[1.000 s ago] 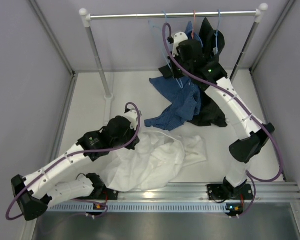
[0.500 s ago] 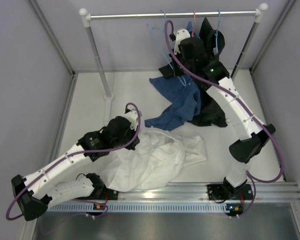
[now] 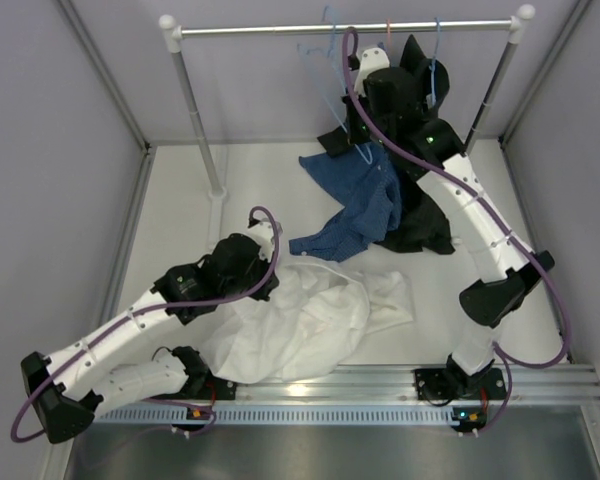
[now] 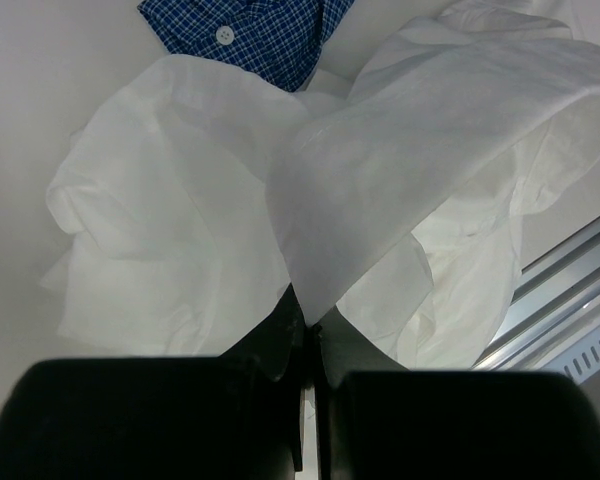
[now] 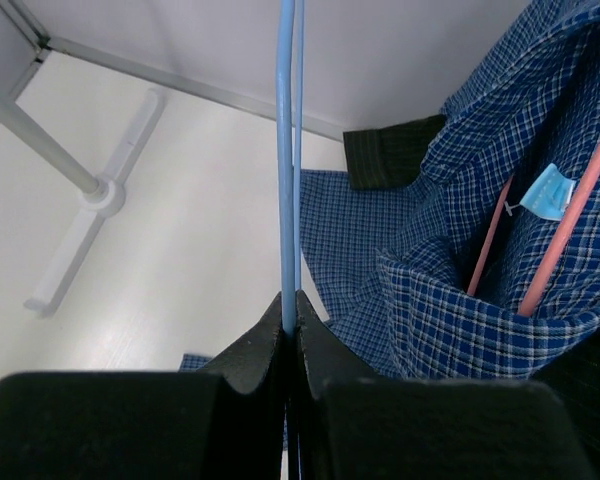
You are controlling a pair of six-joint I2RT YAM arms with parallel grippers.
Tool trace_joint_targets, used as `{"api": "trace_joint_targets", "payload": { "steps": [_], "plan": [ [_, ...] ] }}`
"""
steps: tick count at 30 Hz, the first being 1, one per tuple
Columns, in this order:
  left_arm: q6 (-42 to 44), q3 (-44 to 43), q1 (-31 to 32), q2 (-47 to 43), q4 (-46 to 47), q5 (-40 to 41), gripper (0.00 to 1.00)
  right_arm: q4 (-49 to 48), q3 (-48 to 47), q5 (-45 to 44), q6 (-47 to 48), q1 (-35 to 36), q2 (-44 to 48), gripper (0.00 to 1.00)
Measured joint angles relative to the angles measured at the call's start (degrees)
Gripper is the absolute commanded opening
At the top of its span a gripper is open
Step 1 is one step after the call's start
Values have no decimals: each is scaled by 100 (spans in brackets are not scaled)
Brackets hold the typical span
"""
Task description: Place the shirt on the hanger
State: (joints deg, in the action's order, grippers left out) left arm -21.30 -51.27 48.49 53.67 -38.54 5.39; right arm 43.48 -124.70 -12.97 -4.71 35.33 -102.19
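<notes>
The white shirt (image 3: 310, 320) lies crumpled on the table floor near the front, and it fills the left wrist view (image 4: 400, 150). My left gripper (image 3: 268, 288) sits at its left edge, shut on a raised fold of the cloth (image 4: 308, 312). The light-blue wire hanger (image 3: 332, 90) is up by the rail, to the left of the other garments. My right gripper (image 3: 358, 92) is shut on it. In the right wrist view the hanger's two thin wires (image 5: 286, 150) run straight up from my closed right gripper (image 5: 291, 300).
A clothes rail (image 3: 280, 31) spans the back on two posts (image 3: 195, 110). A blue checked shirt (image 3: 355, 210) on a red hanger (image 5: 570, 220) and a black garment (image 3: 420, 225) hang and spill onto the floor. A darker blue hanger (image 3: 435, 60) hangs on the right. The rack foot (image 5: 90, 230) stands at the left.
My right gripper has moved up and back towards the rail, carrying the light-blue hanger. My left gripper and the white shirt have stayed put.
</notes>
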Motion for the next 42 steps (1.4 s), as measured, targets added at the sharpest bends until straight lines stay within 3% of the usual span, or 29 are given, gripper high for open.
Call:
{"api": "trace_joint_targets", "payload": {
  "steps": [18,28,33,42],
  "plan": [
    [-20,39,0,-131,0,33,0,-269,-278,378,-103,-118,125,0],
    [-332,7,0,-94,83,358,0,-625,619,1021,72,-138,1204,0],
    [-553,-267,-76,282,234,575,0,-793,1521,1416,199,-140,2135,0],
    [-656,-470,-1126,1213,704,-223,0,-658,4791,2240,57,-142,4669,0]
  ]
}}
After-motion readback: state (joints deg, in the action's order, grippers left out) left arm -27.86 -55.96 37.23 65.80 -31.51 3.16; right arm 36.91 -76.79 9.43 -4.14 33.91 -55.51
